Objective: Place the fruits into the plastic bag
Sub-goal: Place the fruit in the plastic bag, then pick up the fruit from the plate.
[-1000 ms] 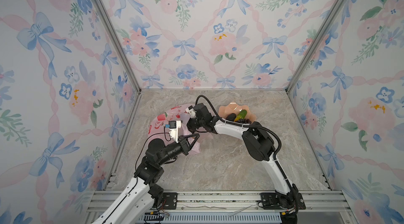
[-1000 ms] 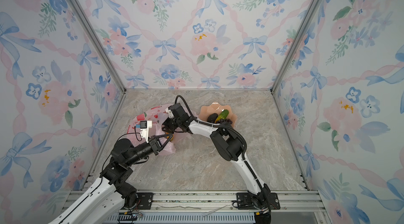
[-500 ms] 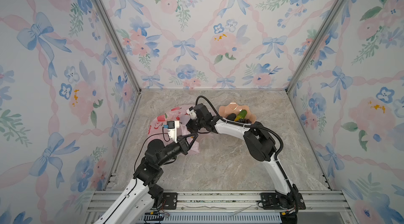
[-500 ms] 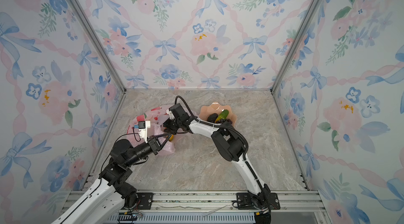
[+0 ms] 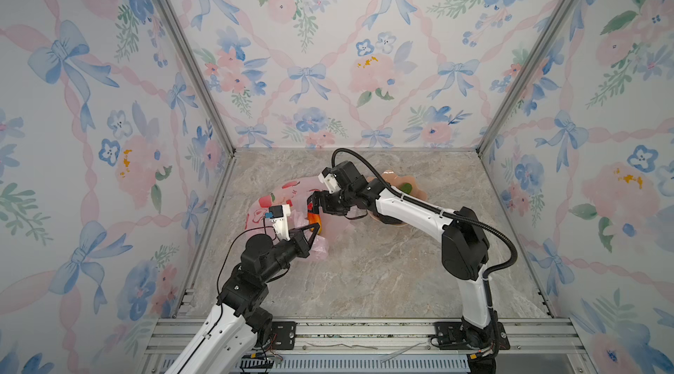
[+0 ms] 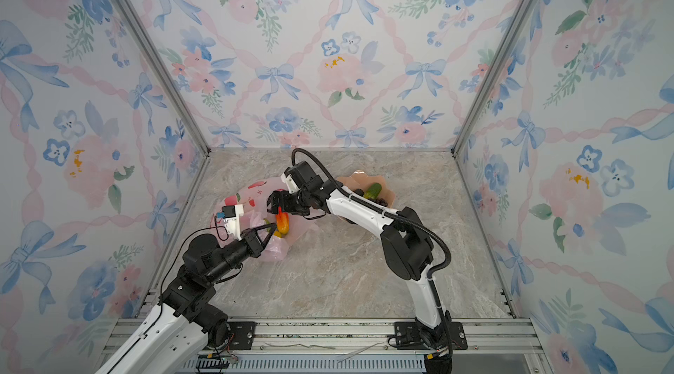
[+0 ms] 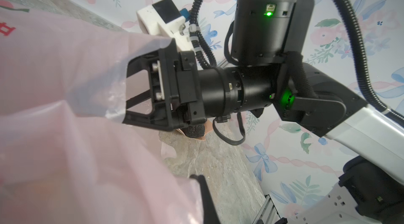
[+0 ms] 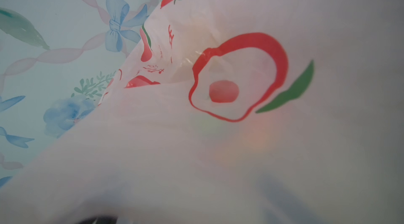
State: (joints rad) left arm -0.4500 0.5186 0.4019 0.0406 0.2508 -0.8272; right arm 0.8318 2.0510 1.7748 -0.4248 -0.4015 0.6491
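The pink plastic bag lies at the left middle of the table, its mouth lifted. My left gripper is shut on the bag's edge; in the left wrist view the film drapes over one finger. My right gripper stands open inside the bag's mouth, with nothing between its fingers. Just under it in the bag lies a red-orange mango. The right wrist view is filled by printed bag film.
The peach scalloped dish sits behind the right arm, holding a green fruit and dark grapes. A black bumpy piece shows by the dish. Aluminium rails run along the front edge.
The right wrist has shifted a little back toward the dish. The left gripper keeps its hold on the bag's edge while shifting slightly.
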